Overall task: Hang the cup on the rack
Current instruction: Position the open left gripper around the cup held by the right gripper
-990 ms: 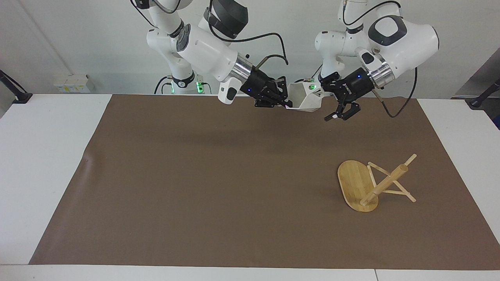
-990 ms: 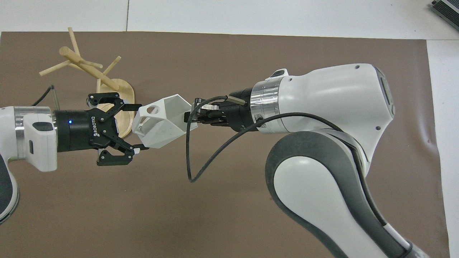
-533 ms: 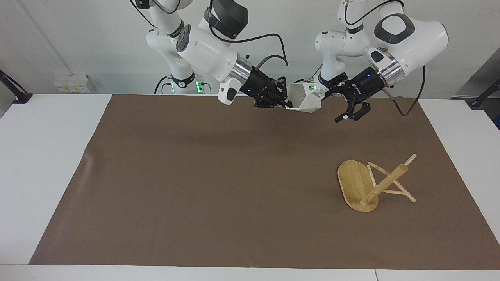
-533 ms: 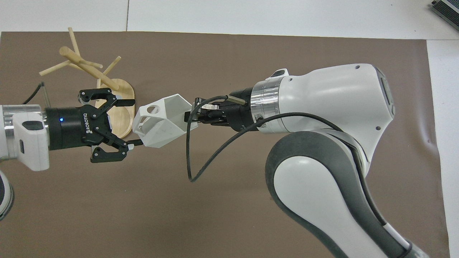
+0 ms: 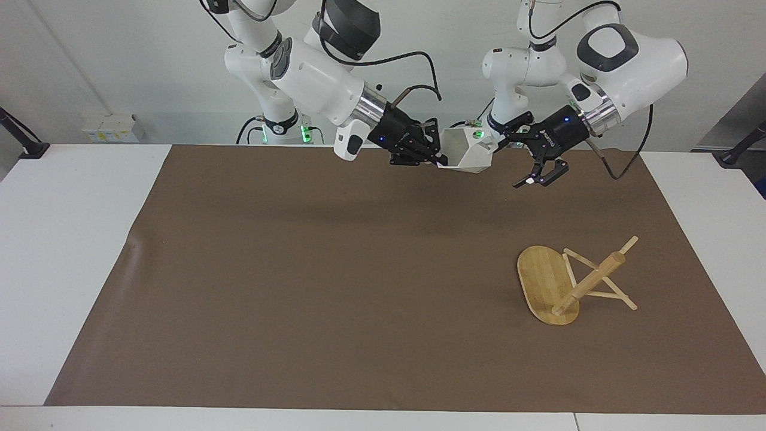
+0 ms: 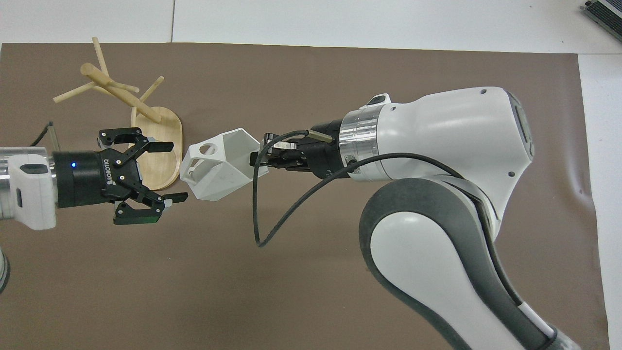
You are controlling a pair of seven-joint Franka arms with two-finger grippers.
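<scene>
The cup [image 5: 468, 149] hangs in the air over the middle part of the brown mat [image 5: 335, 287], tipped on its side with its mouth toward the right arm and its blocky, pierced handle [image 6: 201, 150] toward the left arm. It looks like a small, rigid, hollow piece, probably light, with flat matte facets that should give pads a fair bite; the thin rim is likely the weak spot if squeezed hard or knocked against wood. The right end effector [image 5: 438, 157] is clamped shut on the cup's rim wall, one finger apparently inside the mouth, and carries it alone. That grip leaves the handle free, which suits hanging: the hole has to slide over a thin peg, so any hold should stay off the handle and keep the hole unobstructed. The left end effector [image 5: 516, 163] stands beside the handle end with its fingers spread wide, holding nothing; in the overhead view there is a clear gap between its tips and the cup. The rack [image 5: 565, 281] stands upright on the mat toward the left arm's end of the desk, its oval base flat and its post rising from it; judged from this, it needs no righting before a peg can take the cup.
</scene>
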